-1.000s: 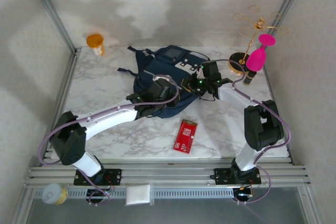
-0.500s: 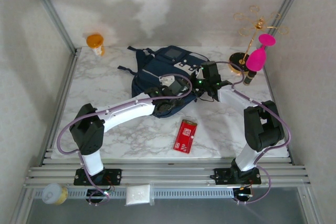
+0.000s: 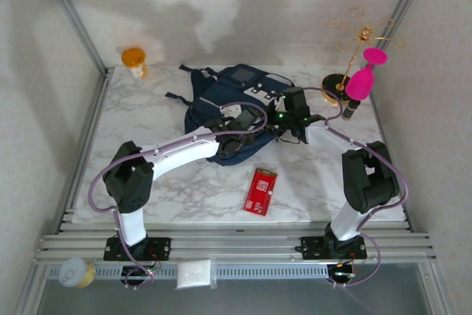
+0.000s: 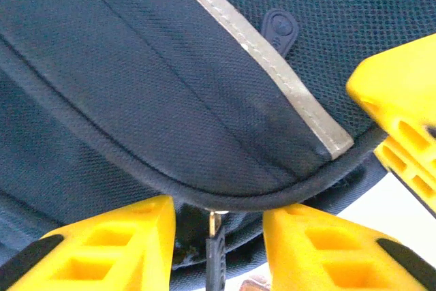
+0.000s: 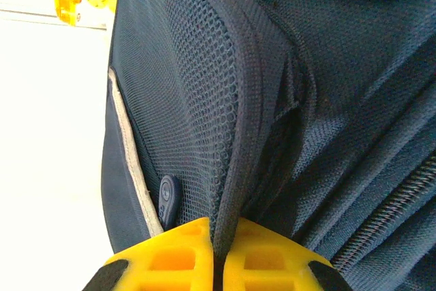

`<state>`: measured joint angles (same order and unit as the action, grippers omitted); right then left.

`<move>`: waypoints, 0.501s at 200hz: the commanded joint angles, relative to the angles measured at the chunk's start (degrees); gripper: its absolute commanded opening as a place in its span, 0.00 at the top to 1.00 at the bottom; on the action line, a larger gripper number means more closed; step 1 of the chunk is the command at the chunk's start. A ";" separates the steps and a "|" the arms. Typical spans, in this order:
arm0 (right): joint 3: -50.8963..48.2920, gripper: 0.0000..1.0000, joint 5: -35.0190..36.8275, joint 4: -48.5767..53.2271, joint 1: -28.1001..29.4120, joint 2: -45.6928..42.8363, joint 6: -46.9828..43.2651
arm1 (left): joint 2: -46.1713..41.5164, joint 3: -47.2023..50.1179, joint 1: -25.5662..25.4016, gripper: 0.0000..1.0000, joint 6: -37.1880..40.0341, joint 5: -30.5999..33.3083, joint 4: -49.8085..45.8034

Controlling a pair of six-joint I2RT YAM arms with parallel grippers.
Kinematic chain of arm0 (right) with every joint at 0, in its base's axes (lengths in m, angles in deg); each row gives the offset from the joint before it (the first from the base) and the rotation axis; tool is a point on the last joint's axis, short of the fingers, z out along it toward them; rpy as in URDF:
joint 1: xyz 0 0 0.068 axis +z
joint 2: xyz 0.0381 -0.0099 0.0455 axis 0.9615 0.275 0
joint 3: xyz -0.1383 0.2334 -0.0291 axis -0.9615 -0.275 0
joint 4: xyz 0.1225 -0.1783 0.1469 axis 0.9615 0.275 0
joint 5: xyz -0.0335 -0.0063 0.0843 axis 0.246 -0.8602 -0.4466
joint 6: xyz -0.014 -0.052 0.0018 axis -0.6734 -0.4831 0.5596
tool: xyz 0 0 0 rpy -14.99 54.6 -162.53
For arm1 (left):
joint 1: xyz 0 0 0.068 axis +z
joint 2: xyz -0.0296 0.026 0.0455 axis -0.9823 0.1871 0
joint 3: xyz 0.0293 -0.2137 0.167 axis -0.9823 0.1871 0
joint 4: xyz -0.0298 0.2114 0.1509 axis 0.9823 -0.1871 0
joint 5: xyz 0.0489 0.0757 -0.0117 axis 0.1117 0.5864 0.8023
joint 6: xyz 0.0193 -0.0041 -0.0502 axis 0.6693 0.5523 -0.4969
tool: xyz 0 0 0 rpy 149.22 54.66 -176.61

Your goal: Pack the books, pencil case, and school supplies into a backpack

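The right gripper (image 5: 218, 240) pinched the backpack (image 5: 327, 100) seam; its zipper pull (image 4: 215, 253) sat inside the spread left gripper (image 4: 216, 216).

Left arm: mine, stretched forward-right, forearm low | left tool (image 4: 218, 217): fingers apart | right arm: elbow bent, reaching forward-left | right tool (image 5: 218, 242): fingers pinched together on backpack (image 5: 197, 73) seam | both tools near each other

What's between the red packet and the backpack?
Nothing. A bare stretch of marble table separates the red packet from the near edge of the backpack, as the top view shows.
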<state>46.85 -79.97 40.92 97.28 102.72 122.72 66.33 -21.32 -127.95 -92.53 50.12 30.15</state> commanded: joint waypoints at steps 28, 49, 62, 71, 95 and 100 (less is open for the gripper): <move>-0.17 1.00 -4.00 -5.62 1.24 -0.95 1.06 | 2.96 -1.14 1.21 0.70 0.42 -0.11 4.52; 0.62 1.00 -4.03 -6.04 1.35 -0.80 1.33 | 3.60 -1.69 1.38 0.75 0.46 1.00 3.86; 1.06 1.00 -4.00 -5.99 1.30 -0.49 1.33 | 3.32 -1.42 1.44 0.79 1.24 1.38 4.54; 1.29 1.00 -3.84 -5.97 1.28 -0.26 1.25 | 3.15 -1.51 1.52 0.82 1.46 2.00 4.52; 2.73 1.00 -3.57 -6.15 1.68 1.28 1.07 | 2.47 -1.12 2.09 0.97 2.79 1.44 5.59; 3.23 1.00 -3.52 -6.06 1.80 1.63 0.94 | 2.15 -0.88 2.21 0.99 2.95 1.74 5.38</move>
<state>46.82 -79.58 39.65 97.28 103.22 123.16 68.45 -21.56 -127.60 -91.02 49.67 32.27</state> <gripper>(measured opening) 0.081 0.062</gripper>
